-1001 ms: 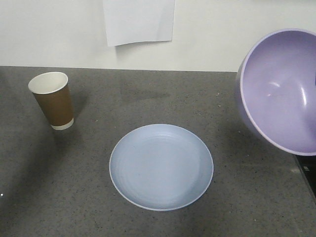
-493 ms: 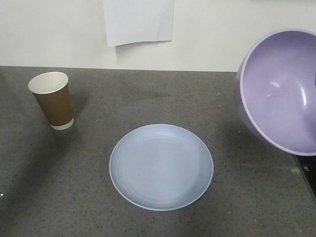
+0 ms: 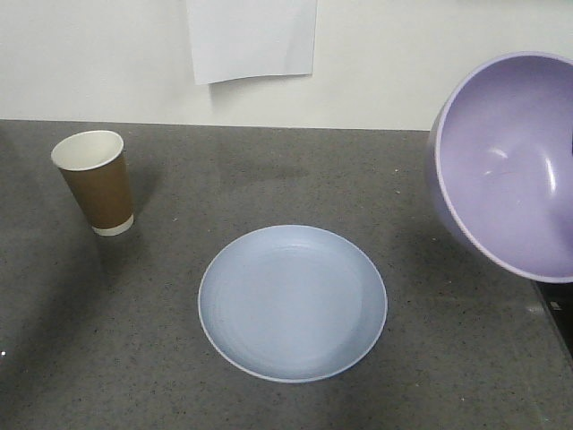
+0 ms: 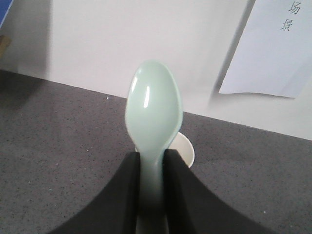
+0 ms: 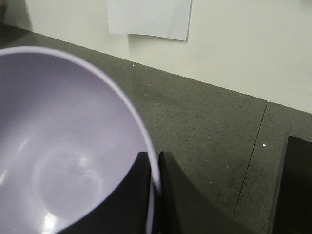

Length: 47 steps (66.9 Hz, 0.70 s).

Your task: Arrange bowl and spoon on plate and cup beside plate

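The pale blue plate (image 3: 292,303) lies flat near the middle of the dark table. At the back left stands the brown paper cup (image 3: 97,182), upright. The lavender bowl (image 3: 510,166) hangs tilted above the table's right side, its opening facing the camera. In the right wrist view my right gripper (image 5: 155,157) is shut on the bowl (image 5: 63,146), one finger inside the rim and one outside. My left gripper (image 4: 152,155) is shut on the handle of the mint-green spoon (image 4: 154,109), which points forward. The cup's white rim (image 4: 186,150) peeks out behind it.
A white wall closes off the back of the table, with a paper sheet (image 3: 252,38) hanging on it. A flat black panel sits at the right of the table. A seam (image 5: 251,156) crosses the countertop near that panel.
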Motion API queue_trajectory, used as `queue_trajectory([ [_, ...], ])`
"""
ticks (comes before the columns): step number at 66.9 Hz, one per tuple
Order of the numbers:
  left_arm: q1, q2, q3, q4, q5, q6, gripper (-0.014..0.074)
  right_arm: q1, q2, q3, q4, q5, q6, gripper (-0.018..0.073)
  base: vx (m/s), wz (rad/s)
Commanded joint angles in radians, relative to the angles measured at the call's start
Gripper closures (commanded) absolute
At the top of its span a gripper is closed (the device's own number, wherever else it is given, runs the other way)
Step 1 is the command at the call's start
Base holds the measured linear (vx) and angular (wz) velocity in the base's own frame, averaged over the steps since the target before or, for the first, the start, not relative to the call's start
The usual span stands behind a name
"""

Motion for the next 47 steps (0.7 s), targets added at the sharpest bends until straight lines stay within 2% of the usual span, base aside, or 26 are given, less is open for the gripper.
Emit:
queue_trajectory([
  [1, -0.004, -0.011, -0.022, 0.028, -0.046, 0.002, 0.0603, -0.004, -0.004, -0.025, 0.037, -0.060, -0.005, 0.0564, 0.00, 0.00],
  [23, -0.004, -0.011, -0.022, 0.028, -0.046, 0.002, 0.0603, -0.004, 0.017, -0.026, 0.057, -0.098, -0.013, 0.0564, 0.00, 0.00],
  [32, -0.004, -0.011, -0.022, 0.028, -0.046, 0.002, 0.0603, -0.004, 0.091, -0.031, 0.218, -0.111, -0.107, 0.0564, 0.00, 0.00],
  [40, -0.004, -0.011, -0.022, 0.028, -0.046, 0.002, 0.0603, -0.003, 0.209, -0.077, 0.390, -0.015, -0.229, 0.0564, 0.00, 0.00],
  [47, -0.004, -0.011, -0.022, 0.028, -0.046, 0.002, 0.0603, -0.003, 0.337, -0.155, 0.485, 0.089, -0.306, 0.0564, 0.00, 0.00],
])
